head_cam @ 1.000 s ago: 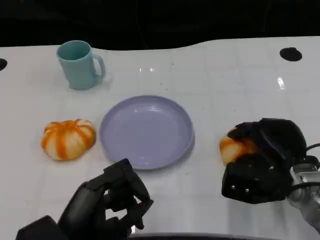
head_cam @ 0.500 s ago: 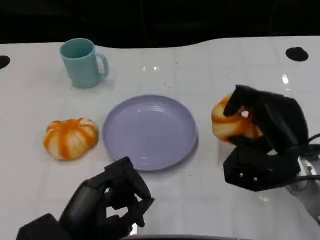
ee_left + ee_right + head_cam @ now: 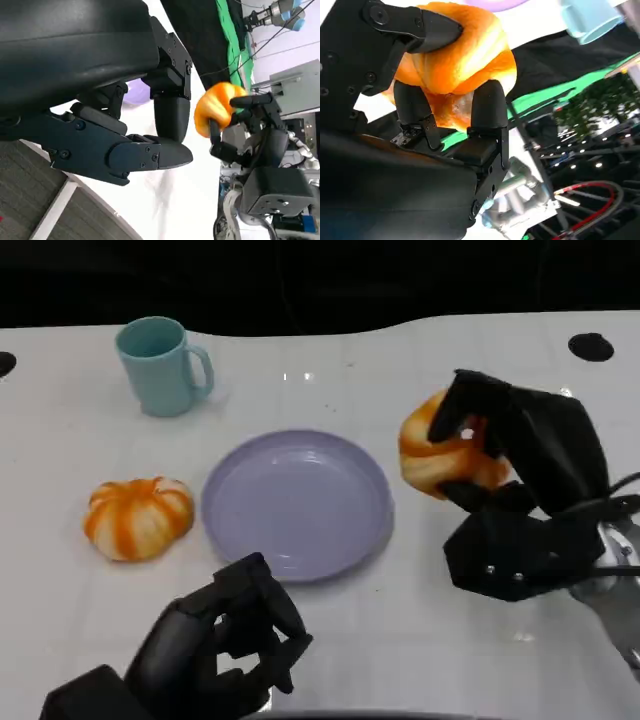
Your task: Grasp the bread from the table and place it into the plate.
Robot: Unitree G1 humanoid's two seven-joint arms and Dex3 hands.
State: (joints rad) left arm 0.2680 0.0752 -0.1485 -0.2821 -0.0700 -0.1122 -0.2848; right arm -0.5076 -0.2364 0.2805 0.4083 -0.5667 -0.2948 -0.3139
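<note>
My right hand grips an orange-and-cream bread roll, held in the air just right of the lilac plate. Seen from the right wrist, the black fingers wrap around the bread. From the left wrist, that bread shows in the far hand. A second striped bread lies on the table left of the plate. My left hand hovers low in front of the plate, fingers curled in and holding nothing; its fingers close on nothing.
A teal mug stands at the back left of the white table. A black round mark sits at the far right edge. The plate's inside is bare.
My right hand has lifted the bread off the table and carried it up and leftward toward the plate. The left hand has stayed where it was.
</note>
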